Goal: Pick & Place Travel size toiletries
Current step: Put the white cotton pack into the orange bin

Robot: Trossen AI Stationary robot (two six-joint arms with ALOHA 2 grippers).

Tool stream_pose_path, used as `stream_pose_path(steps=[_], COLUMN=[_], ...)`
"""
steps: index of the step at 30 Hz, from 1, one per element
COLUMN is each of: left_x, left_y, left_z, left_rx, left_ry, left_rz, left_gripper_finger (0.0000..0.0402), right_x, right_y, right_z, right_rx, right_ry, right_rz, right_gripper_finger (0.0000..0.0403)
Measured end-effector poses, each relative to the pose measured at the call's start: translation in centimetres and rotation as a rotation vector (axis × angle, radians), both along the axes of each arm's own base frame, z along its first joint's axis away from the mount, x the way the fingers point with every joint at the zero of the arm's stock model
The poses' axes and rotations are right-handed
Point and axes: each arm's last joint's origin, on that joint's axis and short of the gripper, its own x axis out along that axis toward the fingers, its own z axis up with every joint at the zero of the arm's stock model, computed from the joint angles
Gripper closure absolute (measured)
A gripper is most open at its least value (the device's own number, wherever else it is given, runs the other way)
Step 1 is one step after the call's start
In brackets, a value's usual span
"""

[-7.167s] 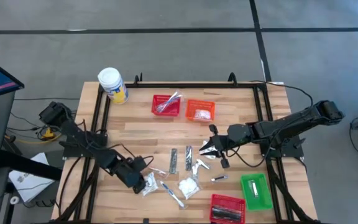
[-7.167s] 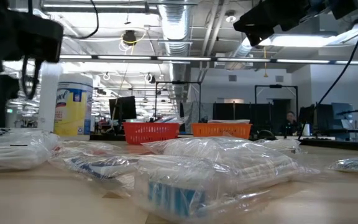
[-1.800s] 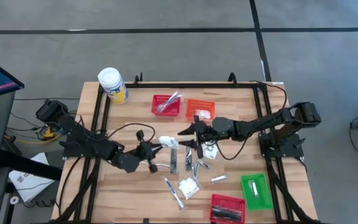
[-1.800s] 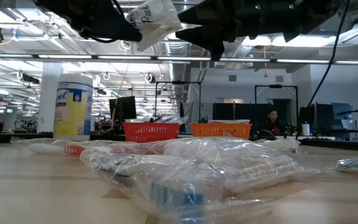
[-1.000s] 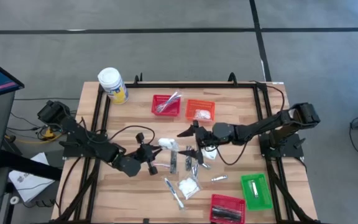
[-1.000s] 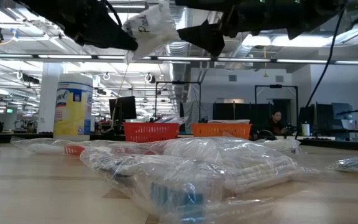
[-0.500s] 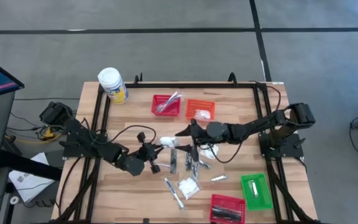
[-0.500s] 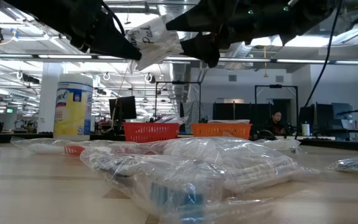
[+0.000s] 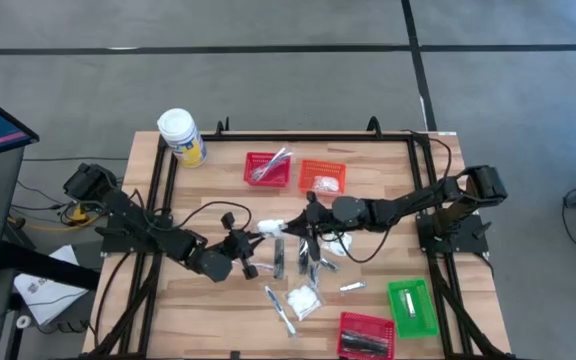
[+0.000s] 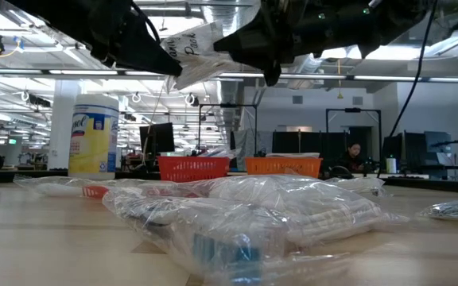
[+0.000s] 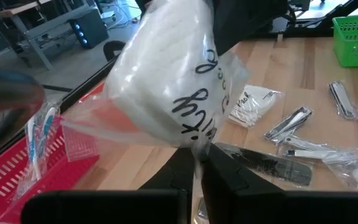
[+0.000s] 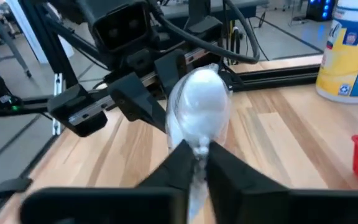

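We see two arms meeting over the middle of the wooden tabletop [image 9: 208,195]. The left gripper [image 9: 249,243] has its jaws clamped on one clear-wrapped white packet with handwriting [image 9: 271,227], held up in the air, and the right gripper [image 9: 301,226] has its jaws pinched on the same packet's opposite end. We count four small plastic baskets: two red [image 9: 267,170] [image 9: 365,335], one orange [image 9: 322,177], one green [image 9: 411,307]. One yellow white-lidded jar [image 9: 180,137] stands at the far left corner.

Both arms reach toward mid-table; the left gripper [image 9: 251,243] and right gripper [image 9: 290,226] appear pinched shut, tips nearly meeting.
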Motion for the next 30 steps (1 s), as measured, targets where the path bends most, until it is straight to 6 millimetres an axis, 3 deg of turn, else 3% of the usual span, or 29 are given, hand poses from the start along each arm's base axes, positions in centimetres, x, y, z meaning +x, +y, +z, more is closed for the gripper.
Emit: stream_pose_path(steps=[5, 11, 20, 25, 30], left_x=[-0.3, -2.4, -6.0, -5.4, -4.0], left_y=[0.1, -0.7, -1.1, -0.5, 0.1], left_z=[0.8, 4.0, 7.9, 9.0, 11.8], left_rx=[0.009, 0.035, 0.037, 0.031, 0.076], left_ry=[-0.014, -0.109, -0.248, -0.298, -0.485], left_rz=[-0.005, -0.018, 0.032, 0.037, -0.273], left_gripper_finger=[0.0372, 0.0338, 0.0275, 0.0251, 0.0240], right_x=[0.1, -0.4, -3.2, -5.7, -6.3], right_y=[-0.2, -1.4, -1.6, -0.9, 0.9], right_z=[0.3, 2.0, 8.3, 12.7, 13.7], right_rx=[-0.022, -0.029, -0.113, -0.164, -0.194], right_ry=[-0.031, -0.090, -0.374, -0.689, -0.878], right_rz=[-0.003, -0.032, -0.036, -0.027, 0.011], right_gripper_finger=[0.0388, 0.0396, 0.0400, 0.0401, 0.0402])
